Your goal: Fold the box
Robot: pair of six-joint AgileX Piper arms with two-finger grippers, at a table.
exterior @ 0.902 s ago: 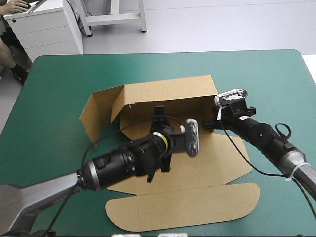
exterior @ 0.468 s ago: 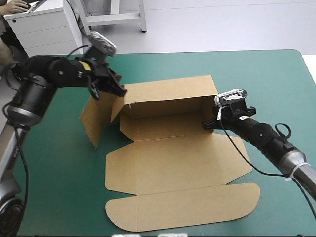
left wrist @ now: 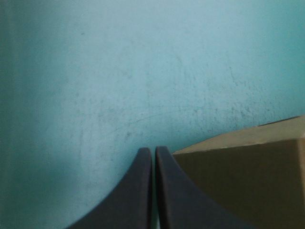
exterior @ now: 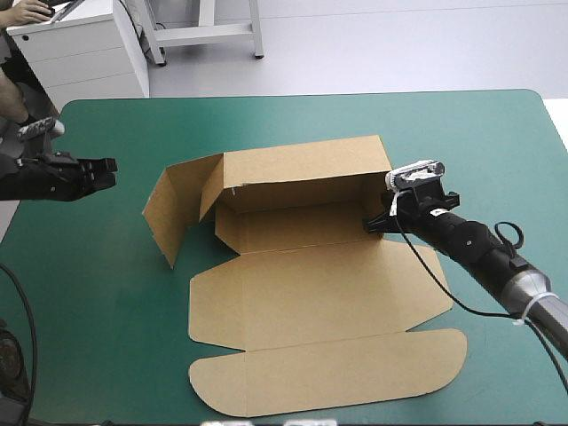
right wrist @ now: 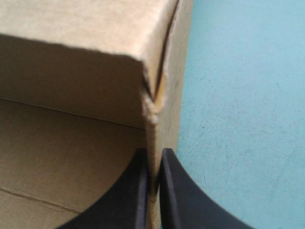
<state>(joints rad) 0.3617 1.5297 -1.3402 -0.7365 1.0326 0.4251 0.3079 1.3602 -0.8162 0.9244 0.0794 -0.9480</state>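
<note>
Two pincers, one brown cut-board box point(exterior: 319, 293) half raised on the teal-green cover point(exterior: 497, 133).
Your right pincer point(right wrist: 153, 151) pinches its side wall; your left pincer point(left wrist: 153, 149), pressed together, sits apart from the loose end flap point(exterior: 177, 209) ahead. Light, stiff board, likely: take hold near creases.

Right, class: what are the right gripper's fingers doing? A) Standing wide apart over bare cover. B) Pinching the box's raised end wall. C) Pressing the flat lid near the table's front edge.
B: the right wrist view shows the fingers of the right gripper all but shut, one on each side of the upright end wall of the box.
</note>
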